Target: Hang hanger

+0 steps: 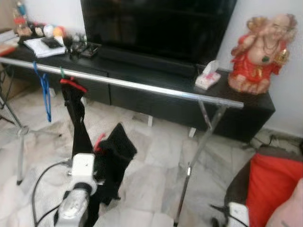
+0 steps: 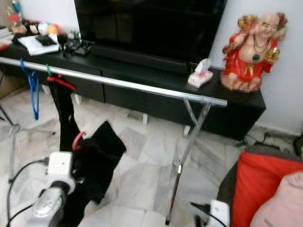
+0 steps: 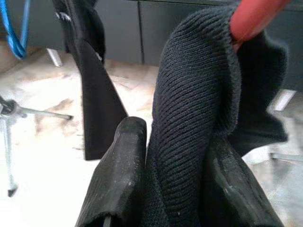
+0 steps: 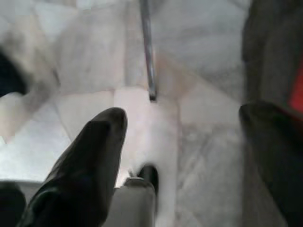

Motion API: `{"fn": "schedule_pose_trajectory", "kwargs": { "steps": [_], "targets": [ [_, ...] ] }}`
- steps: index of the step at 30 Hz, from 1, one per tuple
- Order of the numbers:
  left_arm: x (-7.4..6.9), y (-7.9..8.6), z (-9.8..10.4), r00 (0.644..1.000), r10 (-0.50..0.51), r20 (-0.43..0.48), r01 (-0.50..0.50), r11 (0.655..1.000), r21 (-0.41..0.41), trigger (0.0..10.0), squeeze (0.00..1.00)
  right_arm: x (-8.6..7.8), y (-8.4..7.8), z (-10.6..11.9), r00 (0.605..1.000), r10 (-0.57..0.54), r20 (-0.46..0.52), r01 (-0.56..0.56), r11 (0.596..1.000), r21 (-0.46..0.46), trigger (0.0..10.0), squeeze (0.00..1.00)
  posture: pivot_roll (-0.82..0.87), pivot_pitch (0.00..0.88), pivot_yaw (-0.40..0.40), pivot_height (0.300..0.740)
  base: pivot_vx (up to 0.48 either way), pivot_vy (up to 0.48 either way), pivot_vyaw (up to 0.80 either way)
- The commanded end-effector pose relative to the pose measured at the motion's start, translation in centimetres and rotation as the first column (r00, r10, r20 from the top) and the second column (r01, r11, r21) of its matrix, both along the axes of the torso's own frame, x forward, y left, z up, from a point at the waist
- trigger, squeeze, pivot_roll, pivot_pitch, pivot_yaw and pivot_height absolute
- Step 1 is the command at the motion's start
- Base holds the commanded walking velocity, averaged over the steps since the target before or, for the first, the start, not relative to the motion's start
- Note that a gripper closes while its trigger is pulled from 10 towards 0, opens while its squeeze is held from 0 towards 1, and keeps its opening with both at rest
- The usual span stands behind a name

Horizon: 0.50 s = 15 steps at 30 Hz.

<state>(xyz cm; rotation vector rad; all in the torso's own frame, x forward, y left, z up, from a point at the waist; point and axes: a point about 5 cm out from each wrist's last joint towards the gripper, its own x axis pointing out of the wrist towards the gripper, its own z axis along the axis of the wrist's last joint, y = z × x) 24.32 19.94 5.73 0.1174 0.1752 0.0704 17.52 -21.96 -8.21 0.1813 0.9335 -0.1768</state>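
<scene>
Left eye view, item one: a silver clothes rail [image 1: 142, 86] on crossed metal legs, running across the room in front of a long black TV desk [image 1: 246, 116]. Item two: a blue hanger [image 1: 45, 90] hooked on the rail near its left end. Item three: a red hanger [image 1: 73, 85] just beside the blue one, hooked on the rail and carrying a long black garment [image 1: 79, 125] that hangs straight down. Item four: a second red hanger [image 1: 99, 141], well below the rail, wrapped in a dark knit garment [image 1: 116, 151] and held up by the left hand [image 1: 102, 163] at the end of the silver left arm. Left wrist view: the left hand [image 3: 173, 175] has its two black fingers [image 3: 120, 175] closed on a thick fold of the dark knit garment [image 3: 189, 109], with a red end of the hanger [image 3: 253, 16] sticking out of the cloth above them. Right wrist view: the right hand [image 4: 182, 142] hangs low over the pale marble floor [image 4: 85, 61], its two black fingers [image 4: 90, 161] spread apart and gripping nothing, near the foot of a rail leg [image 4: 147, 52]. Remaining stock on the desk: a large black television [image 1: 156, 28], a tissue box [image 1: 207, 78], a red and gold laughing figurine [image 1: 260, 52], and small clutter with a book at the left end [image 1: 45, 45]. Lower right: a red cushion [image 1: 272, 187] on a dark seat.
</scene>
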Motion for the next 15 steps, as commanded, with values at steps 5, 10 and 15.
{"fn": "schedule_pose_trajectory", "kwargs": {
  "steps": [5,10,15],
  "targets": [
    [0.51,-0.86,1.05,0.998,-0.024,0.06,0.025,1.0,-0.009,10.0,0.0,-1.05,-1.15,-0.22,0.999,-0.029,-0.027,0.028,0.999,-0.02,10.0,0.0,0.09,0.0,-0.054,0.716,0.272,0.0,-0.09],
    [0.49,-0.88,1.05,0.998,-0.023,0.06,0.024,1.0,-0.008,10.0,0.0,-1.02,-1.16,-0.2,0.999,-0.024,-0.027,0.024,0.999,-0.021,10.0,0.0,0.08,0.0,-0.054,0.716,0.274,0.0,-0.49],
    [0.43,-0.85,1.04,0.998,-0.022,0.06,0.022,1.0,-0.008,10.0,0.0,-0.99,-1.16,-0.19,0.999,-0.017,-0.027,0.016,1.0,-0.027,10.0,0.0,0.09,0.0,-0.055,0.716,0.27,0.0,0.0]
  ]
}}
